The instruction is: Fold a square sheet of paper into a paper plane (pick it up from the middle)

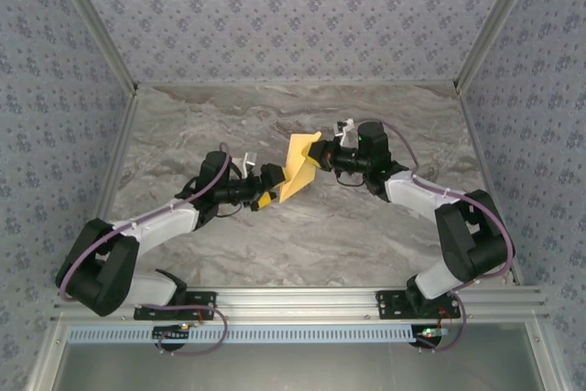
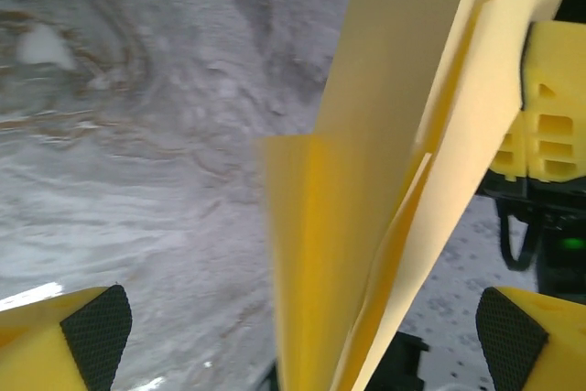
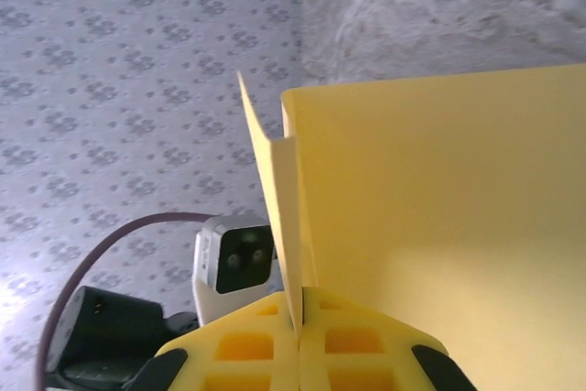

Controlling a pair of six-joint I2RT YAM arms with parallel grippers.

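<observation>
Holding the part-folded yellow paper point(image 1: 298, 168) up off the marbled desk point(image 1: 302, 244), roughly over its middle, between the two arms. Clamped on one creased edge of it with the right gripper point(image 3: 299, 322), yellow fingers pressed flat together around the layers. Spread wide with the left gripper point(image 2: 302, 334), padded fingertips point(image 2: 92, 331) well apart on either side of the paper's upright folds, touching neither face as far as can be seen.
</observation>
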